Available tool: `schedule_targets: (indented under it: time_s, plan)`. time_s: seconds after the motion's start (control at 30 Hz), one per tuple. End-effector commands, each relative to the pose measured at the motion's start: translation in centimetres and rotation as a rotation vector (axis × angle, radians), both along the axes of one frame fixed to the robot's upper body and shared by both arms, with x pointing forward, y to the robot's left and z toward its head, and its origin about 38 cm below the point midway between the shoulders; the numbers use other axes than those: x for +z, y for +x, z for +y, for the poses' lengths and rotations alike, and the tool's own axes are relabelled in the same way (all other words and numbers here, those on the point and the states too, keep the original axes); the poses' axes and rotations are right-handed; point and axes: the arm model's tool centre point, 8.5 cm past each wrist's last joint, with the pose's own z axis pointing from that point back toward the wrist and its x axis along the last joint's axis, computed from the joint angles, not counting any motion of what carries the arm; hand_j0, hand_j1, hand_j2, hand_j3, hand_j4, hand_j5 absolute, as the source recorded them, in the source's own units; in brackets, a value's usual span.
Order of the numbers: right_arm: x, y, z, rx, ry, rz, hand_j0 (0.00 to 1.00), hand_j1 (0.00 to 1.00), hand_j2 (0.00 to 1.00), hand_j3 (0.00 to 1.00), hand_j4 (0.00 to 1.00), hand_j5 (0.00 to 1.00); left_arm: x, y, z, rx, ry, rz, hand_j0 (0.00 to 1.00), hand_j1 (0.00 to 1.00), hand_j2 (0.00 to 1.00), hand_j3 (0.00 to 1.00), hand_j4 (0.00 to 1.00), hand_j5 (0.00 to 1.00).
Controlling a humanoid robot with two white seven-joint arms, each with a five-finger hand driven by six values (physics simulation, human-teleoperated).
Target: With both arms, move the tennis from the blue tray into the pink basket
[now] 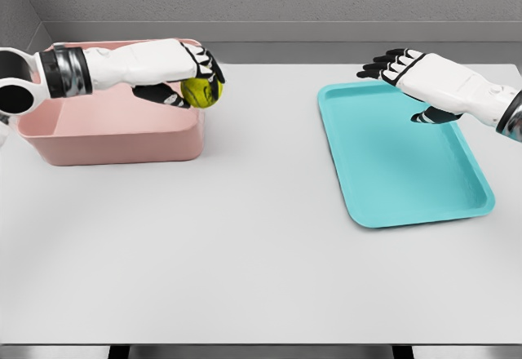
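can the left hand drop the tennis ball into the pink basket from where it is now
Not surely. The left hand holds the tennis ball at the pink basket's right rim, with about half the ball beyond the edge.

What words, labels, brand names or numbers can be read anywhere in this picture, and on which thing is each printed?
None can be read: no text shows anywhere.
The yellow-green tennis ball in the left hand shows no legible brand mark.
The pink plastic basket, the turquoise rectangular tray, the white table and the open right hand are all plain.
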Motion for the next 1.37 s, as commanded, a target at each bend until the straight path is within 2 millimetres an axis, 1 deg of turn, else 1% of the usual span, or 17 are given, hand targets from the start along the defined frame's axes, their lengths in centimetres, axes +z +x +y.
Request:
schedule_targets:
  time_s: [0.0,0.2,0.4,0.47,0.57,0.67,0.73,0.9,0.97,1.0,1.07,1.1,1.13,1.17,1.23,1.27,1.33]
  plan:
    - [0.1,0.0,0.0,-0.002,0.004,0.000,1.00,1.00,1.00,1.00,1.00,1.00,-0.8,1.0,1.8,0.065,0.000,0.028,0.53,0.53,0.53,0.53,0.53,0.53]
    - [0.1,0.0,0.1,0.001,0.005,0.000,1.00,1.00,1.00,1.00,1.00,1.00,-2.7,2.6,5.4,0.189,0.023,0.081,0.53,0.53,0.53,0.53,0.53,0.53]
    - [0.1,0.0,0.1,0.002,0.006,-0.001,1.00,1.00,1.00,1.00,1.00,1.00,-3.9,3.9,8.1,0.294,0.027,0.120,0.53,0.53,0.53,0.53,0.53,0.53]
    - [0.1,0.0,0.2,0.003,0.007,-0.001,1.00,1.00,1.00,1.00,1.00,1.00,-3.7,4.3,8.6,0.317,0.022,0.120,0.53,0.53,0.53,0.53,0.53,0.53]
    - [0.1,0.0,0.2,0.003,0.007,-0.001,1.00,1.00,1.00,1.00,1.00,1.00,-4.5,4.9,8.4,0.334,0.011,0.139,0.53,0.53,0.53,0.53,0.53,0.53]
    - [0.0,0.0,0.2,0.003,0.007,0.001,1.00,1.00,1.00,1.00,1.00,1.00,-4.3,5.3,7.9,0.337,0.004,0.140,0.55,0.55,0.55,0.55,0.55,0.55]
    - [0.0,0.0,0.2,0.003,0.007,0.001,1.00,1.00,1.00,1.00,1.00,1.00,-4.1,5.4,7.9,0.348,-0.001,0.138,0.99,0.99,0.99,0.99,0.99,0.99]
    - [0.1,0.0,0.2,0.003,0.007,-0.001,1.00,1.00,1.00,1.00,1.00,1.00,-3.8,5.3,8.5,0.351,-0.009,0.132,1.00,1.00,1.00,1.00,1.00,1.00]
    - [0.1,0.0,0.2,0.003,0.007,-0.001,1.00,1.00,1.00,1.00,1.00,1.00,-3.7,4.9,8.0,0.313,-0.021,0.123,1.00,1.00,1.00,1.00,1.00,1.00]
    - [0.1,0.0,0.2,0.003,0.007,-0.001,1.00,1.00,1.00,1.00,1.00,1.00,-2.8,4.6,7.0,0.277,-0.035,0.101,1.00,1.00,1.00,1.00,1.00,1.00]
    - [0.1,0.0,0.2,0.005,0.007,-0.001,1.00,1.00,1.00,1.00,1.00,1.00,-1.4,3.6,8.2,0.264,-0.015,0.064,1.00,1.00,1.00,1.00,1.00,1.00]
    - [0.1,-0.1,0.3,0.008,0.007,-0.001,1.00,1.00,1.00,1.00,1.00,1.00,-0.9,3.2,7.5,0.237,-0.018,0.050,1.00,1.00,1.00,1.00,1.00,1.00]
    - [0.1,-0.1,0.3,0.009,0.008,-0.002,1.00,1.00,1.00,1.00,1.00,1.00,-0.1,2.6,8.7,0.244,-0.012,0.036,1.00,1.00,1.00,1.00,1.00,1.00]
    - [0.1,-0.1,0.3,0.008,0.006,-0.002,1.00,1.00,1.00,1.00,1.00,1.00,0.0,1.1,9.4,0.224,-0.001,0.030,1.00,1.00,1.00,1.00,1.00,1.00]
    - [0.1,-0.1,0.3,0.009,0.008,-0.002,1.00,1.00,1.00,1.00,1.00,1.00,1.9,-1.8,11.1,0.210,-0.017,-0.033,1.00,1.00,1.00,1.00,1.00,1.00]
    - [0.1,-0.1,0.3,0.009,0.008,-0.002,1.00,1.00,1.00,1.00,1.00,1.00,1.9,-2.6,11.8,0.218,-0.025,-0.037,1.00,1.00,1.00,1.00,1.00,1.00]
    - [0.1,-0.1,0.3,0.009,0.008,-0.002,1.00,1.00,1.00,1.00,1.00,1.00,1.7,-2.7,12.3,0.230,-0.031,-0.038,1.00,1.00,1.00,1.00,1.00,1.00]
